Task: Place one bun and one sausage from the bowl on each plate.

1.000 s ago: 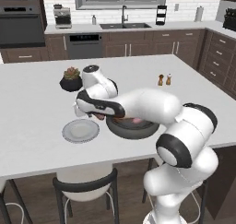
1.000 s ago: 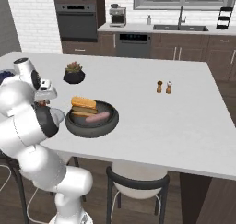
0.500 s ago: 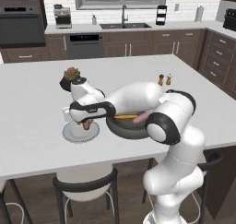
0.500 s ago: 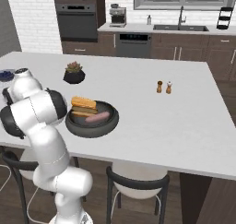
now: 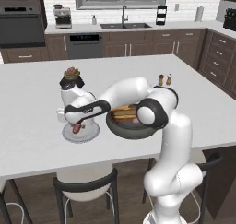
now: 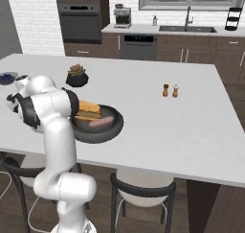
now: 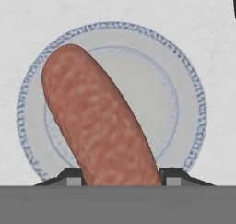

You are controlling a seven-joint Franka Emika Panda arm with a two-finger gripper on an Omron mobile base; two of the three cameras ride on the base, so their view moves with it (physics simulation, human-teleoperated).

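Note:
My gripper (image 7: 122, 177) is shut on a reddish-brown sausage (image 7: 99, 121), which hangs just above a pale round plate (image 7: 161, 103) with a bluish rim. In the left base view the gripper (image 5: 75, 123) and the sausage (image 5: 78, 127) are over this plate (image 5: 91, 134), left of the dark bowl (image 5: 131, 131). The bowl (image 6: 95, 131) holds stacked buns (image 6: 88, 110) and another sausage (image 6: 100, 123). The second plate is hidden.
A black plant pot (image 5: 71, 79) stands behind the plate. Two small shakers (image 5: 164, 79) are further right on the white island. A small bowl of blue berries (image 6: 5, 77) sits at the far left. Stools stand below the island's near edge.
The arm has swung left from the bowl with the sausage in its grip and now holds it over the plate. The bowl has not moved.

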